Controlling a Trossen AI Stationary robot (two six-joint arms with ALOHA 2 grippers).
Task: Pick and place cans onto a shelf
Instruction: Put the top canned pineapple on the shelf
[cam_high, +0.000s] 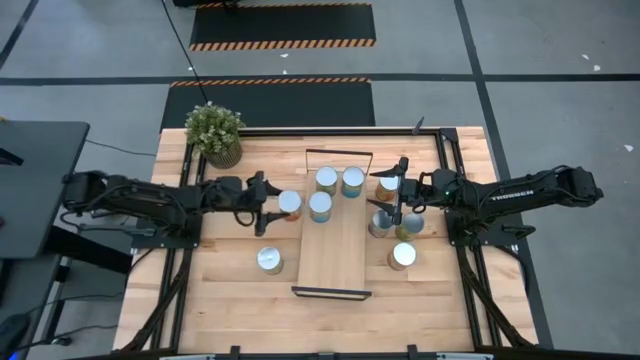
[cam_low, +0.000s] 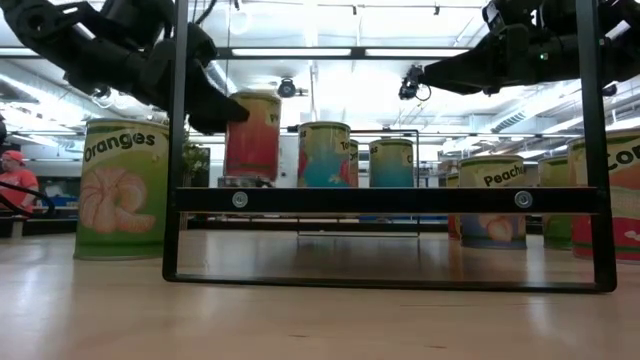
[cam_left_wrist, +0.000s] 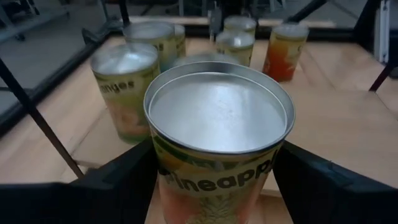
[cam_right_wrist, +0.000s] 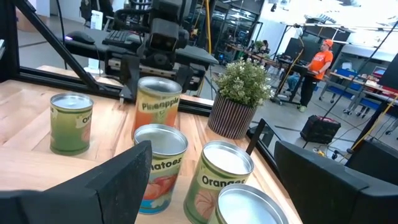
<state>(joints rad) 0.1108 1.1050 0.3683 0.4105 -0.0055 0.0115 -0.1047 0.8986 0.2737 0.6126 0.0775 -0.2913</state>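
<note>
My left claw (cam_high: 268, 208) grips the Pineapple can (cam_high: 289, 204) by its sidewall, left of frame centre, just beside the shelf (cam_high: 334, 255), which carries three cans. I judge it rigid, light, glossy and slippery; mid-height is the best hold. Right claw (cam_high: 399, 193), unclenched, hovers right of centre over the worktop (cam_high: 230, 300).

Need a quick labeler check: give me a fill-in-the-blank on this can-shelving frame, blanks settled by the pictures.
1. The left gripper is shut on a can labelled ____.
2. The number of cans standing on the shelf is ____.
3. The can alone on the tabletop left of the shelf is labelled ____.
4. The potted plant stands on the side of the ____ arm.

Missing words: Pineapple; three; Oranges; left
</note>
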